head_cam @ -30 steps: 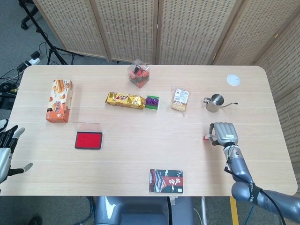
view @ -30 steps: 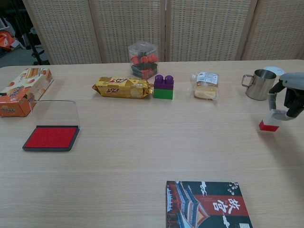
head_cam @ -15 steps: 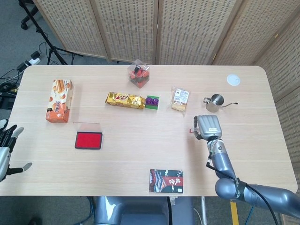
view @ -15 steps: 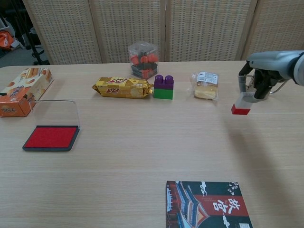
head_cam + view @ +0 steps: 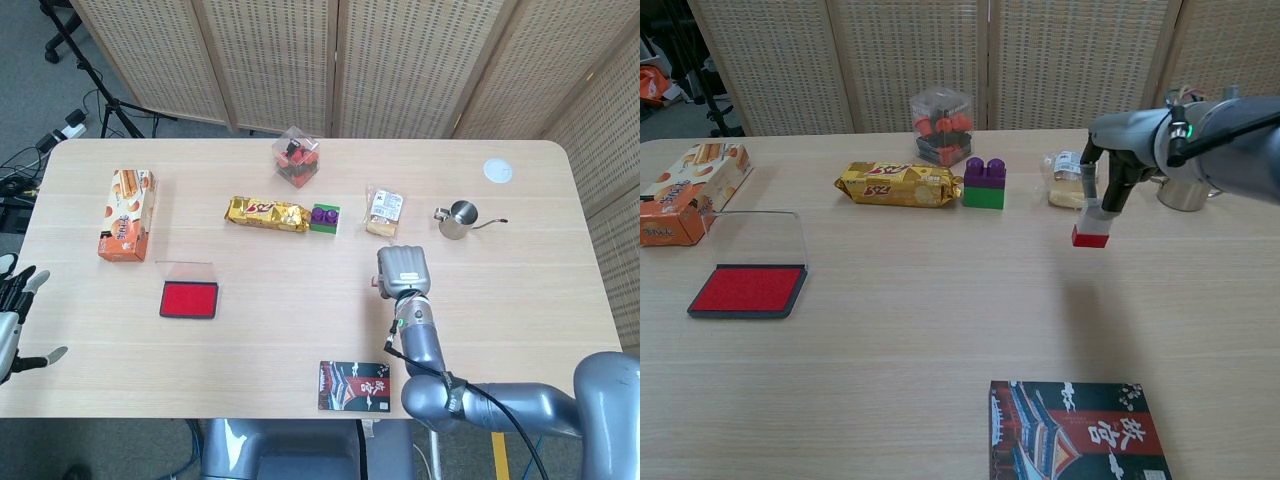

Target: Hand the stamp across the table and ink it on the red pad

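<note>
My right hand (image 5: 1120, 150) (image 5: 403, 270) grips a small stamp (image 5: 1091, 226) with a white body and a red base, holding it above the table near the middle right. In the head view the hand hides nearly all of the stamp. The red ink pad (image 5: 748, 289) (image 5: 189, 299) lies open on the left side, its clear lid (image 5: 758, 236) standing behind it. My left hand (image 5: 12, 318) hangs at the left table edge, fingers spread, holding nothing; the chest view does not show it.
A gold snack pack (image 5: 897, 184), a purple-and-green block (image 5: 985, 183), a wrapped bun (image 5: 1073, 181) and a clear box of red pieces (image 5: 942, 125) line the far side. A steel pitcher (image 5: 459, 219) stands right, an orange carton (image 5: 685, 192) left, a dark booklet (image 5: 1076, 430) near the front.
My right hand has carried the stamp up off the table and leftward, from the right edge toward the middle. The left hand has stayed put.
</note>
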Available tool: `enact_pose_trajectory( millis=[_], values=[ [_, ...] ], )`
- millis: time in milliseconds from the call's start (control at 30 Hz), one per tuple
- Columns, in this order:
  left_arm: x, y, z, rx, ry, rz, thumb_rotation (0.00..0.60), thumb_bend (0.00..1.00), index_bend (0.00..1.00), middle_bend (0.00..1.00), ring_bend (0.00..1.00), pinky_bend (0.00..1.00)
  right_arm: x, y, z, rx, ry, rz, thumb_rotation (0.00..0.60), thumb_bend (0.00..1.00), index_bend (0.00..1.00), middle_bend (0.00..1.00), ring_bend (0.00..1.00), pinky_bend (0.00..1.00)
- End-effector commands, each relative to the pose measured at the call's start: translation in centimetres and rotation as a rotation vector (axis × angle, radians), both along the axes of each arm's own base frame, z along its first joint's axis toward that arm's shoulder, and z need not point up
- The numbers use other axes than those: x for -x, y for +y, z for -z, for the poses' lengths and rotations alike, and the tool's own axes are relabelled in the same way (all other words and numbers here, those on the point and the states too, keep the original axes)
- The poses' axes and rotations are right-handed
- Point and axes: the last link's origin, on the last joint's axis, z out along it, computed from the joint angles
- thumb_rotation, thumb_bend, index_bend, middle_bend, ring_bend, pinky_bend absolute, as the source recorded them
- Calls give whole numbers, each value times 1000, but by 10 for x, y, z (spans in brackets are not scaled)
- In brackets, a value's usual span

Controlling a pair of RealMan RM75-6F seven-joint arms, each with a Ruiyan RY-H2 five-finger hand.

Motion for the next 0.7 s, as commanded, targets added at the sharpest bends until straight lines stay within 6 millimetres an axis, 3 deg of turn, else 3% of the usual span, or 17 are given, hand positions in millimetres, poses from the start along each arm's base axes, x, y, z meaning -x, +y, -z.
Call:
enact_pose_trajectory(
  millis=[33,300,700],
  values=[
    [0,0,-1,-1,-2,-2,600,0,0,0,0,0,-9,-1,9,-5,7,11,600,454,557,976,1000,1000],
    [2,2,-3,-2,-10,-10,600,0,0,0,0,0,-20,2,31,-21,32,-23,600,453,557,975,1000,1000],
    [3,2,-2,10,-14,-15,600,0,0,0,0,0,-13,3,48,-30,28,-30,600,460,557,975,1000,1000]
  ],
)
